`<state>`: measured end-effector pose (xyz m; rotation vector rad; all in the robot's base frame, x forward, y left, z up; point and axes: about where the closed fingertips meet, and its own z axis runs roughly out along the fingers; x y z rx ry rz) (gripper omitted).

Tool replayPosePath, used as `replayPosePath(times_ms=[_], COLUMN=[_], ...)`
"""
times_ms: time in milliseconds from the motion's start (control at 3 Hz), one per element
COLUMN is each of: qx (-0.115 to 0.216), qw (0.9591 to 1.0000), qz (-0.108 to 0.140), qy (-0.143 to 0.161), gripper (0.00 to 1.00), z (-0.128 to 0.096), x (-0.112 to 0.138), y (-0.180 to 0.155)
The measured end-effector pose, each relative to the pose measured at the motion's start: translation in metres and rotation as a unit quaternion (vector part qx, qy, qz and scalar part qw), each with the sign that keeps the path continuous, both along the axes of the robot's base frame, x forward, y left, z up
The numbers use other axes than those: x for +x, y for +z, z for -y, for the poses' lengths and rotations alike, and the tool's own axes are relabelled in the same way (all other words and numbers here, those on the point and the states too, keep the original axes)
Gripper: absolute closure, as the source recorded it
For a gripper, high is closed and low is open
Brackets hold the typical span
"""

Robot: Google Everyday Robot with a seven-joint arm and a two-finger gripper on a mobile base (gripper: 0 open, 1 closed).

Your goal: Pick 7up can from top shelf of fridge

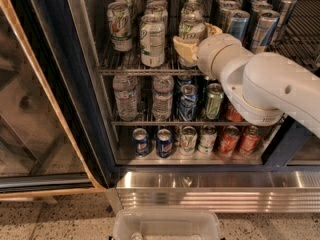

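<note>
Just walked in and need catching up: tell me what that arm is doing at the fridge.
The robot's white arm reaches into the fridge, with its gripper at a 7up can at the front of the top shelf. The can stands on the shelf among other cans, not yet lifted out.

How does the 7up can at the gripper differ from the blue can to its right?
The 7up can is white with green lettering; the blue can is blue and silver. The gripper sits at the 7up can, not the blue can. Both stand upright on the top shelf.
</note>
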<state>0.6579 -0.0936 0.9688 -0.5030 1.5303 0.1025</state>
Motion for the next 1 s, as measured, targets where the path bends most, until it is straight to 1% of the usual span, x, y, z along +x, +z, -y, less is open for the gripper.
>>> replayPosePath(times_ms=[333, 1000], qx=[0.001, 0.008], qw=[0.9999, 0.9987], qz=[0.003, 0.029], qy=[0.013, 0.042], gripper=[1.0, 1.0], z=[-0.001, -0.01], x=[-0.009, -0.028], y=[0.011, 0.047])
